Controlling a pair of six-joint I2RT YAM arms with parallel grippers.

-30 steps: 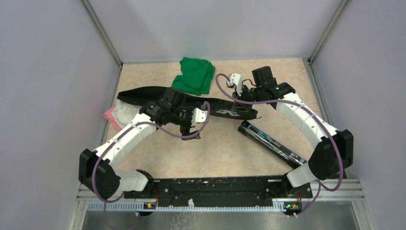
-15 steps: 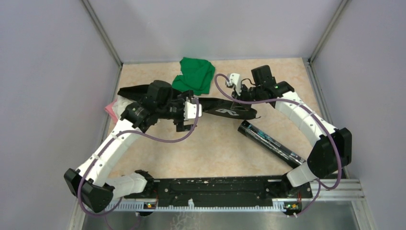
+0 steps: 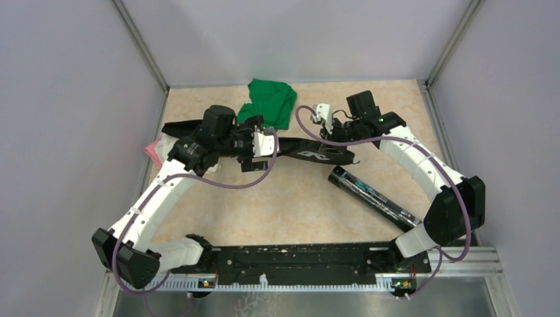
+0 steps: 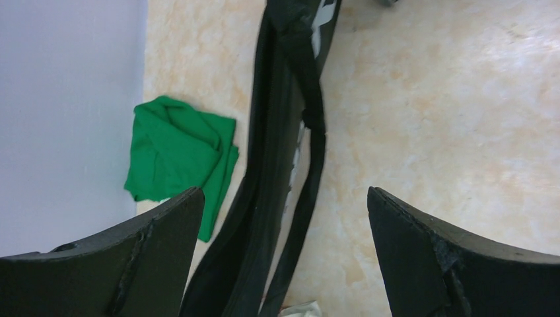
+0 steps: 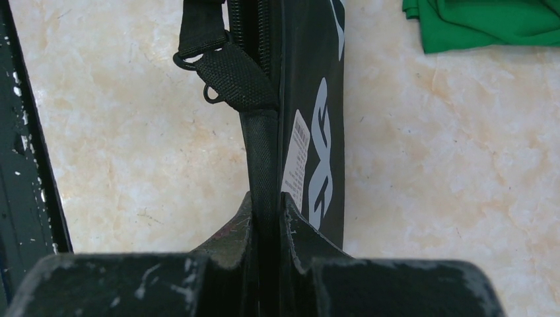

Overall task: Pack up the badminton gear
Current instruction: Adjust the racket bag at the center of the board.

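The black racket bag (image 3: 198, 125) lies across the far half of the table, its logo end (image 3: 317, 155) to the right. My left gripper (image 3: 264, 148) hovers over the bag's middle, open and empty; in the left wrist view (image 4: 284, 191) the bag (image 4: 274, 172) runs between the spread fingers below them. My right gripper (image 3: 325, 137) is shut on the bag's woven strap (image 5: 261, 158) at the logo end (image 5: 317, 99). The long black tube (image 3: 376, 195) lies diagonally at the right. Rackets and shuttlecocks are out of view.
A green cloth (image 3: 267, 102) lies at the back behind the bag, also in the left wrist view (image 4: 178, 152) and the right wrist view (image 5: 489, 23). White and pink cloths (image 3: 158, 150) lie at the left wall under the bag's end. Walls enclose three sides.
My left arm has swung back and left, its gripper now over the bag nearer the green cloth. The right gripper has kept its hold on the strap.
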